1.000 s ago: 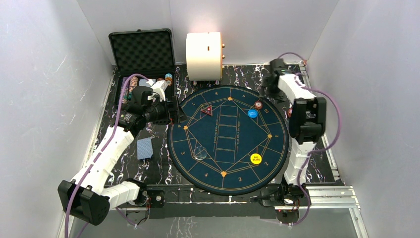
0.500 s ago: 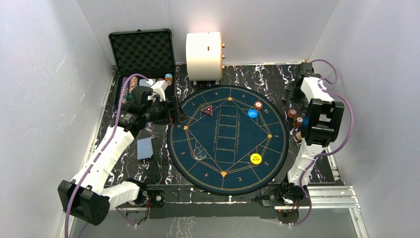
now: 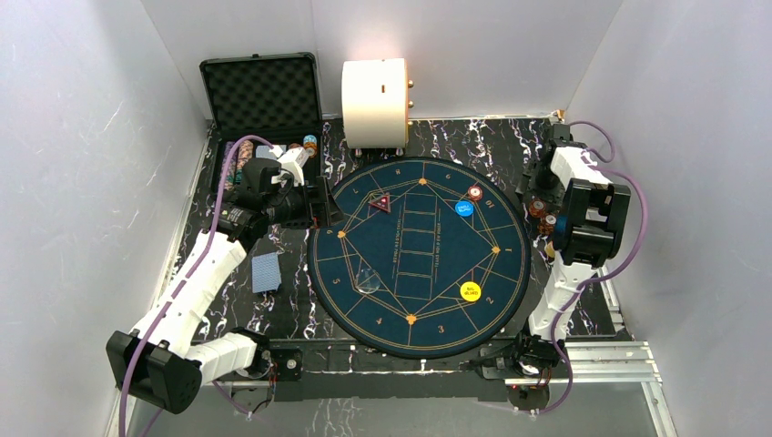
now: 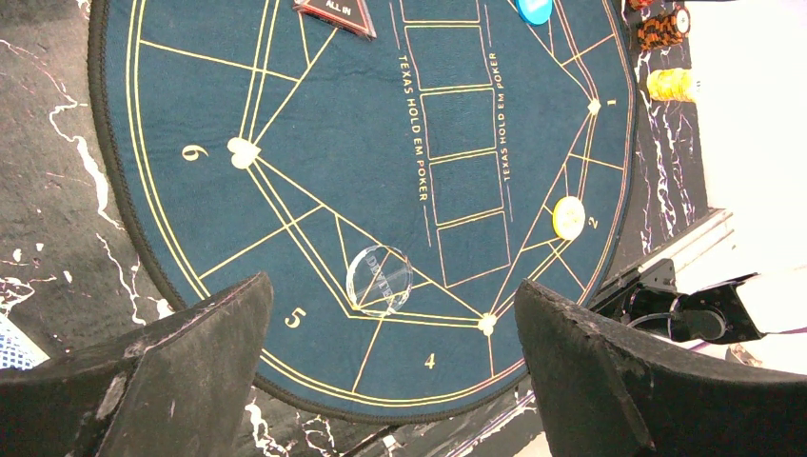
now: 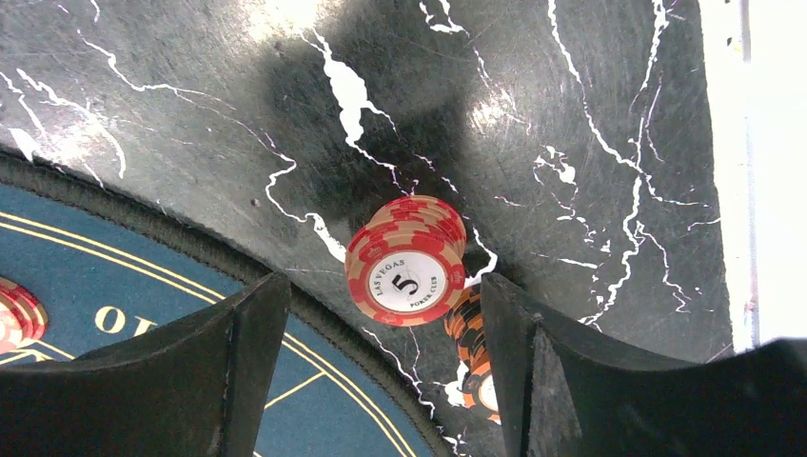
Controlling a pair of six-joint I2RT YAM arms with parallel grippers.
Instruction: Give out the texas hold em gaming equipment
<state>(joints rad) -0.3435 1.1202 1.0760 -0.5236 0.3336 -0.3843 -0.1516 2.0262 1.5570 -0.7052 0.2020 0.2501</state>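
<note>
Now the right hand (image 5: 381,286) hovers, fingers wide and empty, over the red chip stack (image 5: 407,259) on the tabletop (image 5: 590,143) just right of the felt mat (image 5: 86,381), an orange stack (image 5: 473,335) just beside it. Picking up chips seems the step in hand; the next move calls for lowering and closing on red alone. The left hand (image 4: 392,284) hangs wide, empty.

Lab test booth (white panel walls (image 3: 82,137), aluminium rail (image 3: 610,362))
</note>
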